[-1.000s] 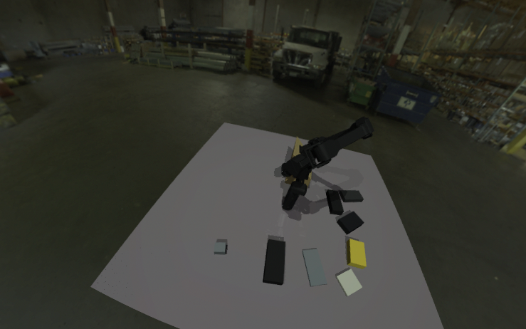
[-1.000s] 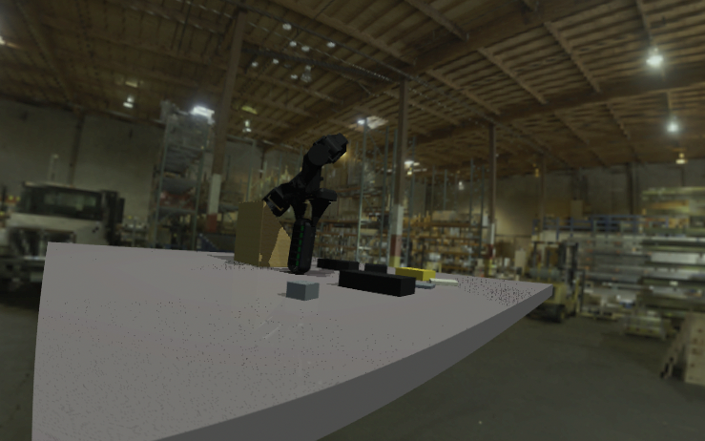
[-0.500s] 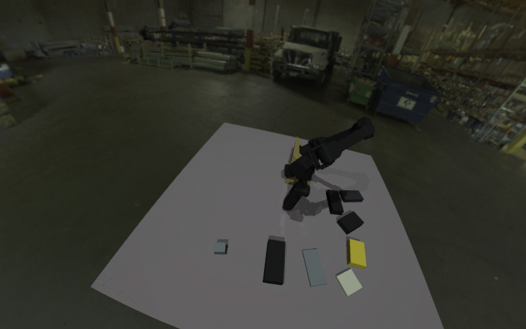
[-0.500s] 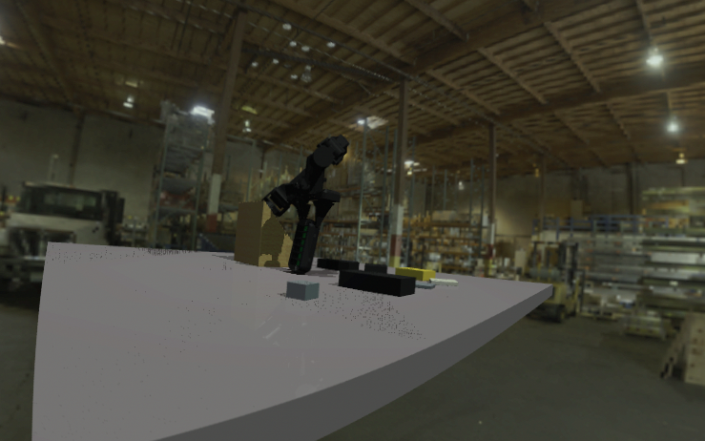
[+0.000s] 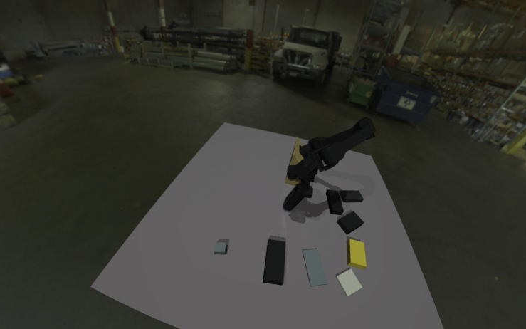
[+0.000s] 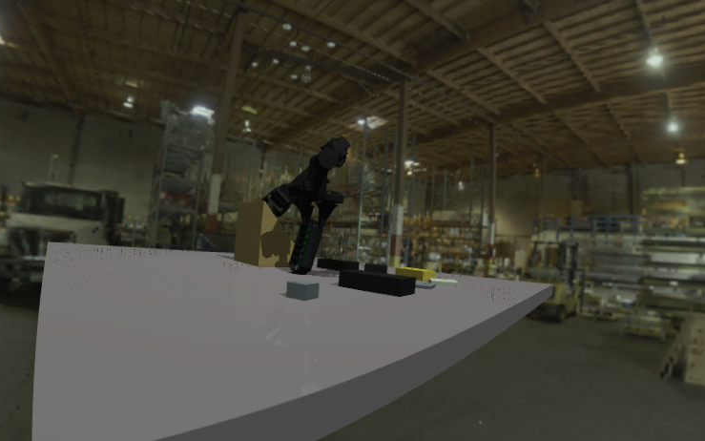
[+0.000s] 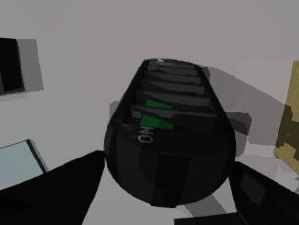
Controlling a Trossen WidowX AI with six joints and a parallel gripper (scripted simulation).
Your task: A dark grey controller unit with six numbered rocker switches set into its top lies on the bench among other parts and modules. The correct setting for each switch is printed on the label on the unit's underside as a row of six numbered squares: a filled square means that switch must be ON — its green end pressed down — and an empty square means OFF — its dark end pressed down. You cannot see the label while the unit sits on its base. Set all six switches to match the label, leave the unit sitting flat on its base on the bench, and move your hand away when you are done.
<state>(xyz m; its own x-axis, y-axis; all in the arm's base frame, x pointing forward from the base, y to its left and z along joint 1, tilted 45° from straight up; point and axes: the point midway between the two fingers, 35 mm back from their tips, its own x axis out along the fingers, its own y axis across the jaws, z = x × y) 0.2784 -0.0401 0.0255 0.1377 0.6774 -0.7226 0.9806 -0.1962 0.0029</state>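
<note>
The dark grey controller unit [image 5: 293, 200] [image 6: 305, 246] [image 7: 169, 145] is tipped up steeply on one end, its lower end at the bench [image 5: 199, 184] [image 6: 152, 328]. My gripper [image 5: 303, 179] [image 6: 311, 210] [image 7: 168, 164] is shut on its upper end, one finger on each side. In the wrist view I look down along its switch face, where the rocker switches run away from me and two green ends [image 7: 154, 112] show beside an "ON" mark. The underside label is hidden in all views.
A tan box [image 5: 293, 157] [image 6: 256, 235] stands just behind the arm. Three dark blocks [image 5: 334, 202] [image 5: 351, 196] [image 5: 349, 222] lie to the right. Nearer the front lie a small grey cube [image 5: 221, 247] [image 6: 302, 290], a long black block [image 5: 274, 261] [image 6: 377, 282], a grey slab [image 5: 314, 267], a yellow block [image 5: 356, 253] and a white block [image 5: 349, 282].
</note>
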